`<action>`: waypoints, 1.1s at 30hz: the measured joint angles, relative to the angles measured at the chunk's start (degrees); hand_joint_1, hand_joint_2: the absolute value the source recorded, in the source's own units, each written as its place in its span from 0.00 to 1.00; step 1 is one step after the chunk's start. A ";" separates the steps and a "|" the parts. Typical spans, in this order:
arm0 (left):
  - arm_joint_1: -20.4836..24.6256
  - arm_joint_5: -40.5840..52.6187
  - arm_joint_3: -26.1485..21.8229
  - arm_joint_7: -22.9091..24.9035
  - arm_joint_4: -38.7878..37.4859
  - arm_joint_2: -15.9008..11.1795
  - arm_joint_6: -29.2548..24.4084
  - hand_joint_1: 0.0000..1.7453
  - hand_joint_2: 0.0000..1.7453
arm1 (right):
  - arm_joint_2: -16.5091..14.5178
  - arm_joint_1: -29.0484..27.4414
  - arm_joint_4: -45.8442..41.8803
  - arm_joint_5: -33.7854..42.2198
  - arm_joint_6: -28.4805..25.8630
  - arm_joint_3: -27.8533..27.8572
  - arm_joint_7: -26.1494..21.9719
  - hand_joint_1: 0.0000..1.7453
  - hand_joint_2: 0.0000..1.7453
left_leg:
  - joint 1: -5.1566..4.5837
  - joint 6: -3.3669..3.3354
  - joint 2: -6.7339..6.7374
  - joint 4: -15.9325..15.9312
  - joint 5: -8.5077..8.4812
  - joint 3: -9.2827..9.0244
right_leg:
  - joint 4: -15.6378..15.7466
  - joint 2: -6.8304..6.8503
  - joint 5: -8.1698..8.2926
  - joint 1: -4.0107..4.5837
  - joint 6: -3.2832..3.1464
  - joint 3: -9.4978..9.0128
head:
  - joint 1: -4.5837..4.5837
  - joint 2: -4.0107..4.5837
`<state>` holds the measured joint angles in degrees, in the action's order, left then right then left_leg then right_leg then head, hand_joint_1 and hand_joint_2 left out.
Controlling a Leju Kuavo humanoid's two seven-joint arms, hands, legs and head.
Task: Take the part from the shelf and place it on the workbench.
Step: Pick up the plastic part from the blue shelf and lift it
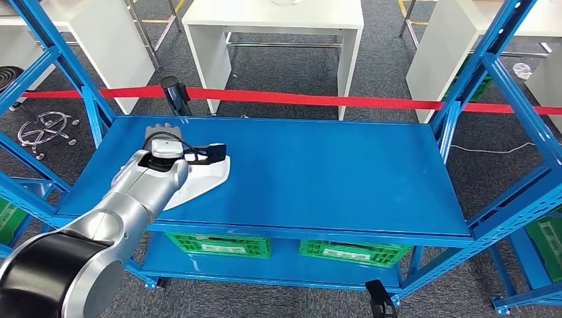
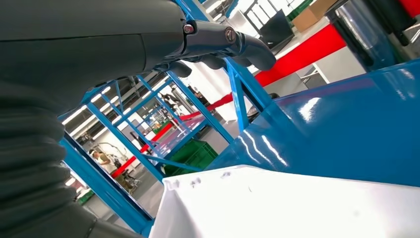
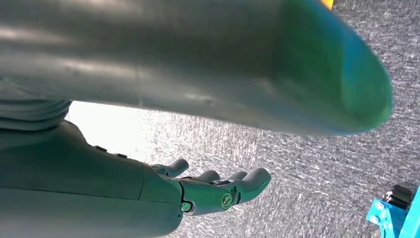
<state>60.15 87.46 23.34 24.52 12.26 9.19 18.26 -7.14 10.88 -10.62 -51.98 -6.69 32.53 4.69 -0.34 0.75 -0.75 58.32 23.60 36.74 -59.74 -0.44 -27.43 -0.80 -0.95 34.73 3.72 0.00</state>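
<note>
The white flat part (image 1: 207, 177) lies on the left side of the blue shelf top (image 1: 331, 172). My left arm reaches in over it, and my left hand (image 1: 157, 130) sits over the part's far end. In the left wrist view the part (image 2: 297, 206) is close below the hand (image 2: 148, 44), whose dark fingers (image 2: 237, 42) stretch out above it and the shelf without gripping anything. My right hand (image 3: 208, 191) hangs over grey carpet, fingers loosely extended and holding nothing.
Blue shelf uprights (image 1: 487, 63) frame both sides. A red barrier tape (image 1: 318, 99) runs behind the shelf, with white tables (image 1: 278, 20) beyond it. Two green crates (image 1: 219, 245) (image 1: 351, 252) sit on the lower shelf.
</note>
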 joint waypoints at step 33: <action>-0.97 0.01 -0.02 -4.52 -0.04 0.27 6.43 0.00 1.00 | -0.01 -0.25 0.00 -0.72 -0.11 0.13 -2.10 0.00 0.00 | -0.09 -0.08 -0.05 0.04 0.19 0.08 | 0.32 0.03 -0.01 -0.09 0.10 -0.16 | 0.00 0.00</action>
<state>59.17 87.47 23.32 20.00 12.22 9.46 24.69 -7.15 10.63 -10.62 -52.70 -6.80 32.66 2.60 -0.42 0.66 -0.80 58.37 23.79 36.82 -59.42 -0.41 -27.44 -0.88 -0.85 34.57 3.72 0.00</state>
